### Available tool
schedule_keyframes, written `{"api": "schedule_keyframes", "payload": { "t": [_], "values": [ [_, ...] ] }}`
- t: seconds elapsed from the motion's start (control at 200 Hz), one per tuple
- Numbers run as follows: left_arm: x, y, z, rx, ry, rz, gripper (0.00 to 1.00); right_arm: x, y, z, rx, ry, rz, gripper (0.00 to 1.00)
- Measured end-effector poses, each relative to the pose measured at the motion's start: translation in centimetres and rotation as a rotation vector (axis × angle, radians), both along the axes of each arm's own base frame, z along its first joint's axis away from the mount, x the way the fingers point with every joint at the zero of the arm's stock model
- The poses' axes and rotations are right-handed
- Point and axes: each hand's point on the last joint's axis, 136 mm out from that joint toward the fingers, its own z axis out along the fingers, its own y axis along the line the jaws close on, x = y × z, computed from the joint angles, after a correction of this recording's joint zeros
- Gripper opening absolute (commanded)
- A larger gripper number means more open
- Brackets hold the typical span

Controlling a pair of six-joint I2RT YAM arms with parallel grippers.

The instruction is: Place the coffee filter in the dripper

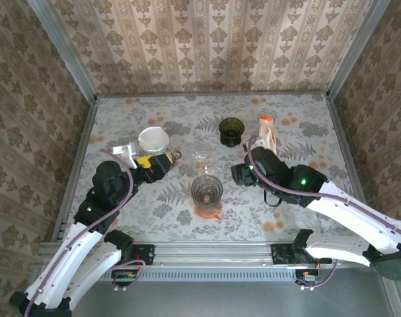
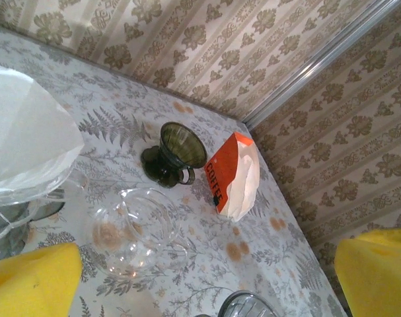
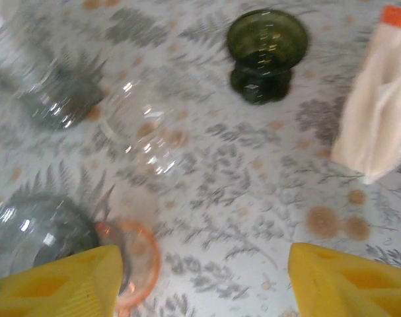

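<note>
A white paper coffee filter (image 1: 152,138) (image 2: 25,135) sits open in a clear glass dripper (image 2: 12,211) at the back left. My left gripper (image 1: 162,163) (image 2: 203,290) is just in front of and to the right of it, open and holding nothing, its yellow fingers (image 2: 32,281) wide apart. A dark green dripper (image 1: 231,131) (image 2: 177,150) (image 3: 266,49) stands at the back centre. My right gripper (image 1: 238,174) (image 3: 203,290) hovers open and empty over the table's middle, right of a grey glass dripper (image 1: 207,190) (image 3: 38,231) on an orange base (image 3: 134,264).
An orange-topped bag of coffee (image 1: 268,135) (image 2: 234,175) (image 3: 375,109) lies right of the green dripper. A small clear glass (image 1: 201,160) (image 2: 131,231) (image 3: 147,129) stands between the two grippers. Patterned walls close the table on three sides.
</note>
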Motion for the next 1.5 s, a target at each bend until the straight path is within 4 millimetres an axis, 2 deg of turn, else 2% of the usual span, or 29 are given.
{"api": "schedule_keyframes", "payload": {
  "t": [0.14, 0.265, 0.405, 0.525, 0.72, 0.87, 1.085, 1.335, 1.5],
  "values": [
    [0.1, -0.3, -1.0, -0.002, 0.026, -0.009, 0.99, 4.4, -3.2, -0.6, -0.019, -0.008, -0.146, 0.56],
    [0.1, -0.4, -1.1, -0.006, 0.033, -0.015, 0.99, 8.8, -6.1, -3.5, -0.054, 0.055, -0.259, 0.49],
    [0.0, -0.5, -1.0, -0.009, 0.029, -0.019, 0.99, 12.5, -8.6, -7.0, -0.098, 0.141, -0.336, 0.41],
    [0.0, -0.4, -0.9, -0.011, 0.026, -0.019, 1.00, 14.7, -9.3, -9.1, -0.122, 0.187, -0.354, 0.36],
    [0.1, -0.3, -1.0, -0.011, 0.027, -0.012, 1.00, 16.1, -9.4, -10.0, -0.135, 0.196, -0.367, 0.29],
    [0.2, -0.1, -1.0, -0.010, 0.028, -0.006, 1.00, 16.7, -10.9, -9.6, -0.152, 0.180, -0.410, 0.26],
    [0.3, -0.1, -1.4, -0.008, 0.034, -0.005, 1.00, 18.6, -12.2, -9.1, -0.199, 0.160, -0.448, 0.25],
    [0.4, 0.1, -1.5, -0.007, 0.037, 0.001, 1.00, 19.8, -12.6, -9.9, -0.244, 0.174, -0.454, 0.24],
    [0.4, 0.1, -1.5, -0.007, 0.037, 0.001, 1.00, 20.8, -12.7, -9.6, -0.255, 0.170, -0.457, 0.24]
  ]
}}
